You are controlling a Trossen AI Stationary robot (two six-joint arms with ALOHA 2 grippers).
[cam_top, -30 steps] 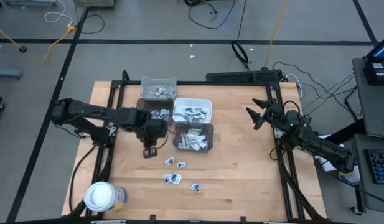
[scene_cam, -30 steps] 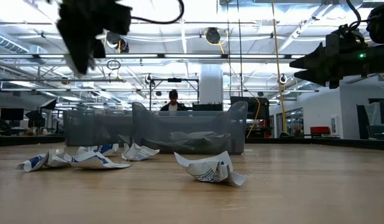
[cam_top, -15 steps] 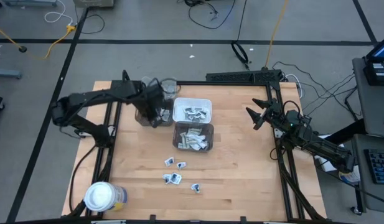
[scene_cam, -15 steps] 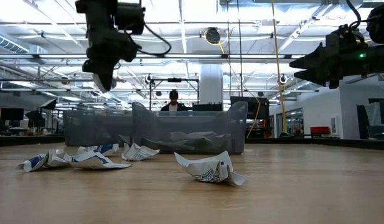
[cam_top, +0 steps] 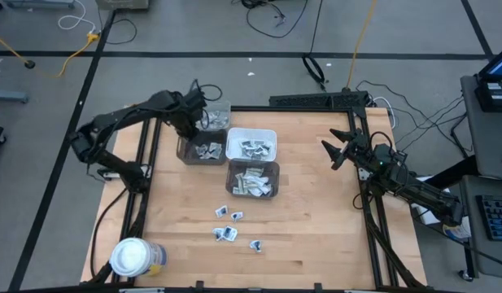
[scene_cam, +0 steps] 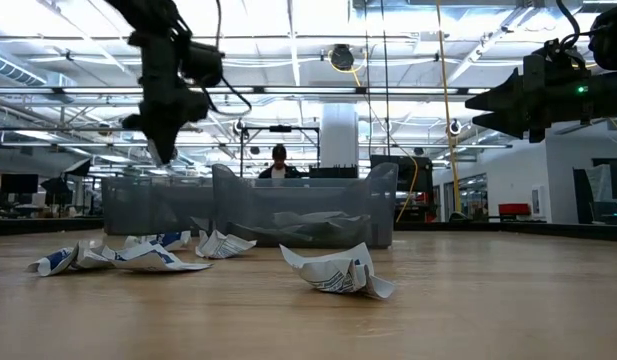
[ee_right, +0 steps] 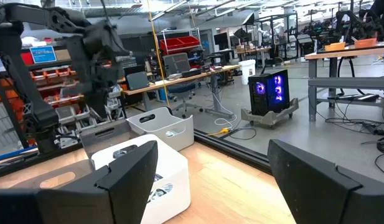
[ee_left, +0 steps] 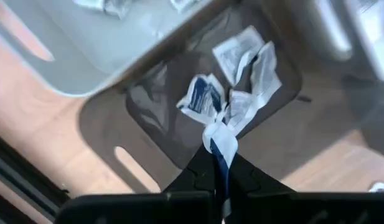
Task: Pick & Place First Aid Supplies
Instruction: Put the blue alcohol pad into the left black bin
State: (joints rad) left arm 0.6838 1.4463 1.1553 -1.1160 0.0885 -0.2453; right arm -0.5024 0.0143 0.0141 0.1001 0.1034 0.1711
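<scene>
left gripper (ee_left: 220,163): jaws pinch a packet (ee_left: 220,142) above the dark bin (cam_top: 188,148)
right gripper (cam_top: 338,150): jaws wide, parked at the tabletop's right edge
tip: release low over the bin's middle, clear of the rim

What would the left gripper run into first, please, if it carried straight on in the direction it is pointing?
Probably the packets lying in the dark bin below; the left gripper, shut on a packet, points down into it. Depth is unclear.

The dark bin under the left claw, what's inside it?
The dark bin holds a few small white packets with blue print. The left claw hangs above it, pinching one packet, which covers part of the bin's floor.
</scene>
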